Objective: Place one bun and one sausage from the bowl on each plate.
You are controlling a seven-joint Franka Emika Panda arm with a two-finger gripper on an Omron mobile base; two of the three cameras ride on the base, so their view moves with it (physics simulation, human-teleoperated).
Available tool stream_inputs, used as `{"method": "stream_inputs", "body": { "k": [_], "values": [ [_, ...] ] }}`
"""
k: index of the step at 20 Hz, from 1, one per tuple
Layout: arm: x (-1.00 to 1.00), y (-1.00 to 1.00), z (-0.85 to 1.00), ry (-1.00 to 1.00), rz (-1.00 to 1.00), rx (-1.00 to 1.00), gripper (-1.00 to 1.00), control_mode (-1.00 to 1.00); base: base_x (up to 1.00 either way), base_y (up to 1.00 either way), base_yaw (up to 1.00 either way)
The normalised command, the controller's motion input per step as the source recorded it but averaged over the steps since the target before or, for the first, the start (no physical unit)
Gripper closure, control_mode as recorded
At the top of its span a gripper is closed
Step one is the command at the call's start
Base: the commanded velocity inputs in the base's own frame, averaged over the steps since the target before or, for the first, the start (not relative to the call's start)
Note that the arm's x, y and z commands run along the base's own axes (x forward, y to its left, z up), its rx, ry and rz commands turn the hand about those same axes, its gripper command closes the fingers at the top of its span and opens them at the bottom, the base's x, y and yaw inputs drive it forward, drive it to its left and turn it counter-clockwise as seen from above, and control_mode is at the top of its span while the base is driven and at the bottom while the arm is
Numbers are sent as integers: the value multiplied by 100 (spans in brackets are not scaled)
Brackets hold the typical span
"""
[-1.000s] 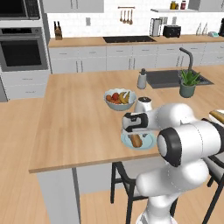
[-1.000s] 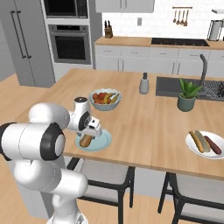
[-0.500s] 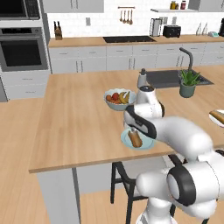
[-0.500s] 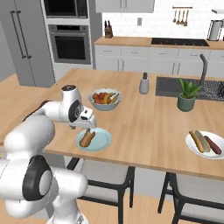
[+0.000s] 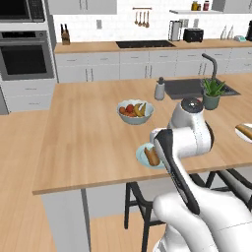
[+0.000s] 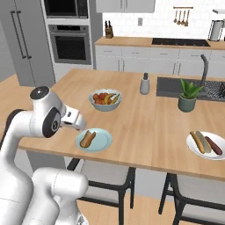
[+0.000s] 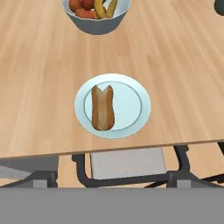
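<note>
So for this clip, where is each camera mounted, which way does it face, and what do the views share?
Left base view: behind the arm on its left, looking forward and down across the island counter; the white arm fills the lower right, partly covering the teal plate.
Right base view: behind the arm on its right; the arm rises at lower left, the open pincer above the teal plate, a white plate far right.
Hand view: looks down on the teal plate holding a bun.
Shared: teal plate and fruit bowl appear in all three.
</note>
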Motion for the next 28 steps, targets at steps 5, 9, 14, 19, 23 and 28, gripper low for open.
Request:
{"method": "stream_inputs", "body": {
  "k": [5, 9, 14, 19, 23, 28],
  "values": [
    [-64, 0, 34, -5, 2, 1, -100, -100, 0, 0, 0],
    [0, 0, 0, 0, 0, 0, -100, -100, 0, 0, 0],
    [-10, 0, 0, 0, 0, 0, -100, 100, -20, -5, 0],
    [0, 0, 0, 0, 0, 0, -100, 100, -90, -72, -9],
    [0, 0, 0, 0, 0, 0, -100, 100, -30, -100, -1],
    [0, 0, 0, 0, 0, 0, -100, 100, 0, -100, 0]
  ]
}}
